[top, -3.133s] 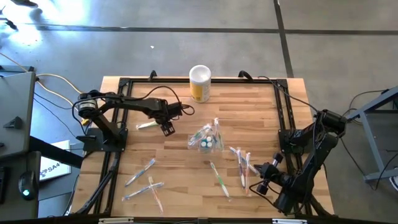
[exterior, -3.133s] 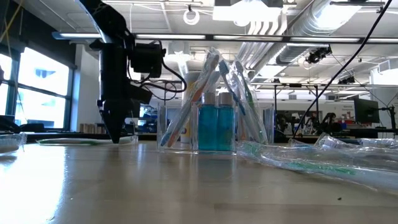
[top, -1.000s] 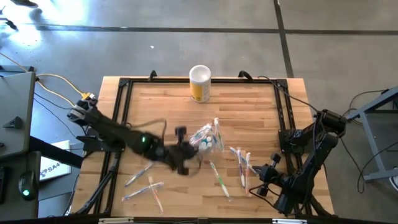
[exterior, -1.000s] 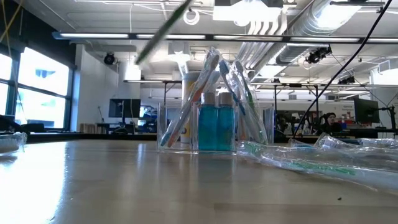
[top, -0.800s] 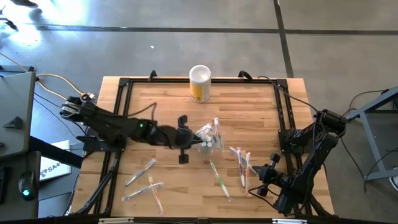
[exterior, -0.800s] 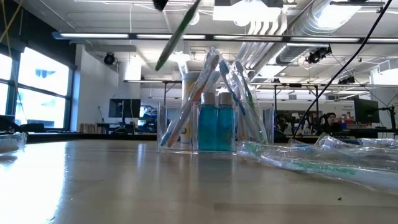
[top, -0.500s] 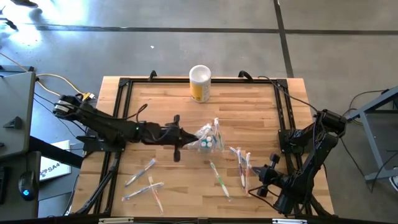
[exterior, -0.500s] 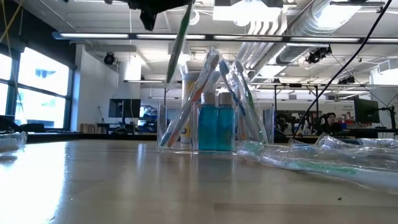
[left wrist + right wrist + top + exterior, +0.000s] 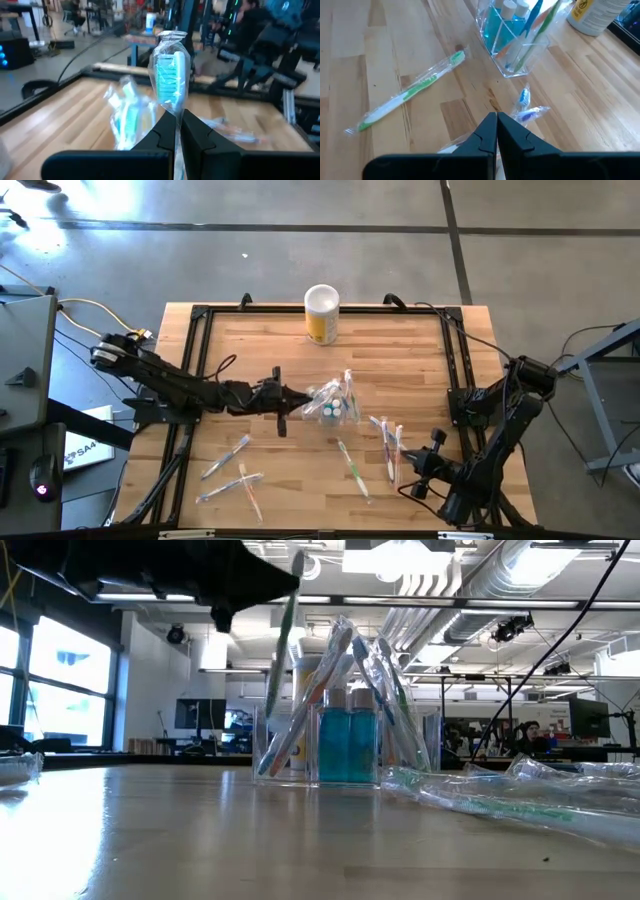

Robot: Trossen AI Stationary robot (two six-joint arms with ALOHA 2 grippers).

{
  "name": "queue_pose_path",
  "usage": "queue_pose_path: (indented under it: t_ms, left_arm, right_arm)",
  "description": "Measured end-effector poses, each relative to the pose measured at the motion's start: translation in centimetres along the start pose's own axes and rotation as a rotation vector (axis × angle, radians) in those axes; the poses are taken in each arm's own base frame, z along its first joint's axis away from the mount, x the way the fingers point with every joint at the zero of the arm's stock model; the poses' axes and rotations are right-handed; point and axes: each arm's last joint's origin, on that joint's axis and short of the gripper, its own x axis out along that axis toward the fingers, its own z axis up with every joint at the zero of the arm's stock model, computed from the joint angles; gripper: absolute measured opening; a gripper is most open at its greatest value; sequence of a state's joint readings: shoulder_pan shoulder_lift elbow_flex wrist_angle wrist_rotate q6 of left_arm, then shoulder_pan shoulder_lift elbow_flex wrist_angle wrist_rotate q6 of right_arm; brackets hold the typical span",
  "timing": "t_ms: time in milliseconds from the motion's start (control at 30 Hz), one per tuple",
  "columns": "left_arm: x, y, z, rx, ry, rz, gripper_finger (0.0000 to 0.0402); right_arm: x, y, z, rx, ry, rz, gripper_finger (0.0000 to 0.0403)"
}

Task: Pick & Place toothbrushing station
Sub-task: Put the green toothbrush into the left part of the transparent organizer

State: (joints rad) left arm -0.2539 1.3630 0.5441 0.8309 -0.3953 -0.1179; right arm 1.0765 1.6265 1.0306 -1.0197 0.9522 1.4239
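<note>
The clear plastic holder [image 9: 335, 405] stands upright near the middle of the table [image 9: 400, 340]; it contains a few teal tubes [image 9: 347, 745] with pale caps, set close together, and several wrapped toothbrushes [image 9: 385, 690] leaning outward against its walls. Beyond the holder, at the table's far edge, stands a yellow canister [image 9: 321, 315] with a white top; its contents cannot be seen. The left gripper [image 9: 283, 397] sits just beside the holder, on the side of the left arm's base, raised above the tabletop. Its fingers [image 9: 197, 142] are clamped on a wrapped green-bristled toothbrush [image 9: 171, 80], which hangs nearly upright with its lower end close to the holder's rim; whether it has entered the holder appears uncertain from the low view. Loose wrapped toothbrushes [image 9: 355, 467] lie flat on the table on the near side of the holder, some toward the right arm, others [image 9: 232, 478] toward the left. The right gripper [image 9: 496, 131], fingers pressed together and empty, waits low over the table's near corner, well apart from the holder.
</note>
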Motion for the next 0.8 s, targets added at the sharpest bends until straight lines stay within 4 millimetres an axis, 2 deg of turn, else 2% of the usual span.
queue_pose_path:
  t_ms: [500,800]
  left_arm:
    - [2.4,1.2,-4.2,-0.037,0.042,0.064,0.0003]
    - [2.5,1.2,-5.0,-0.032,0.092,0.074,0.0005]
  right_arm:
    - [0.2,0.1,0.1,-0.001,0.014,0.003,0.0004]
    - [0.2,0.1,0.1,-0.001,0.013,0.003,0.0004]
